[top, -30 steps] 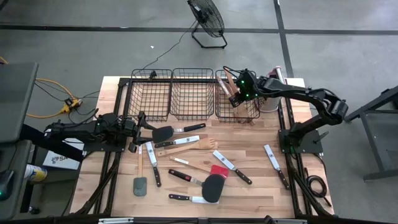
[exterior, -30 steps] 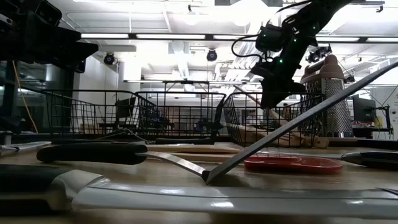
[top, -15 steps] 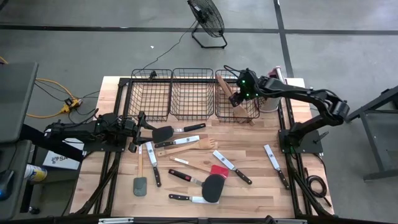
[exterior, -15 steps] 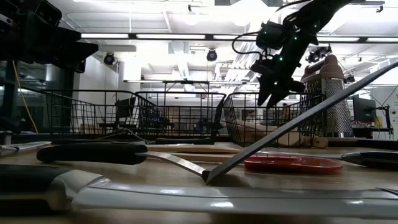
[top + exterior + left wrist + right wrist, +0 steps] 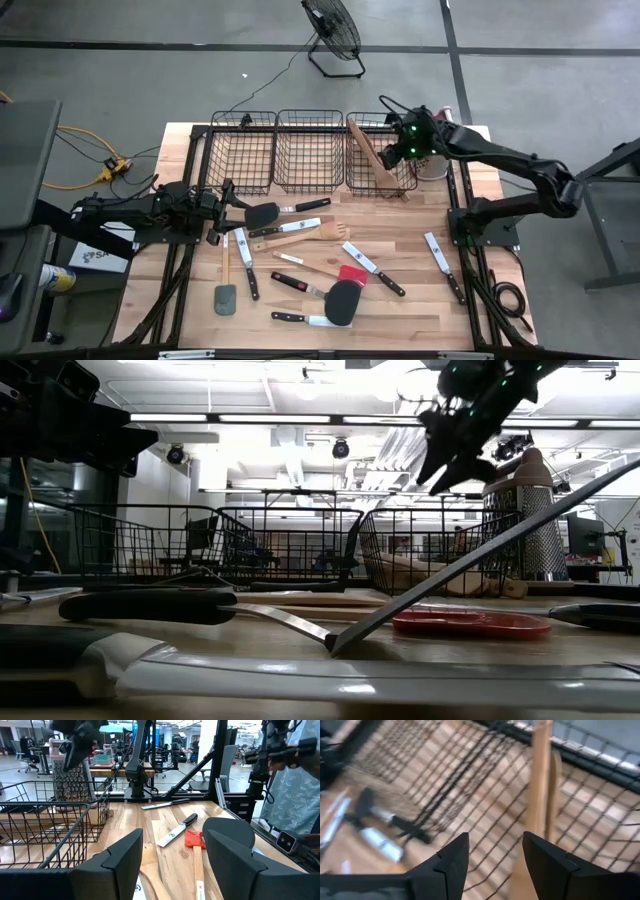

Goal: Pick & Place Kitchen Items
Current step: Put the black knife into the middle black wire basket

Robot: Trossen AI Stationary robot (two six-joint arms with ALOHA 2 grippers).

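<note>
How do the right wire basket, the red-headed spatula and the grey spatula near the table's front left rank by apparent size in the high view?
1. Right wire basket, clearly largest.
2. Red-headed spatula, counting its long wooden handle.
3. Grey spatula, slightly shorter overall; these two are close, so that order is unsure.

utensils [image 5: 300, 262] scattered flat on table

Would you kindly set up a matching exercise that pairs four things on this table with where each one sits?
1. wooden spatula
2. box grater
3. red-headed spatula
4. grey spatula

A. flat mid-table, beside a knife
B. upright at the far right corner
C. leaning in the right-hand basket
D. flat near the front left

Pairs: 1-C, 2-B, 3-A, 4-D
</note>
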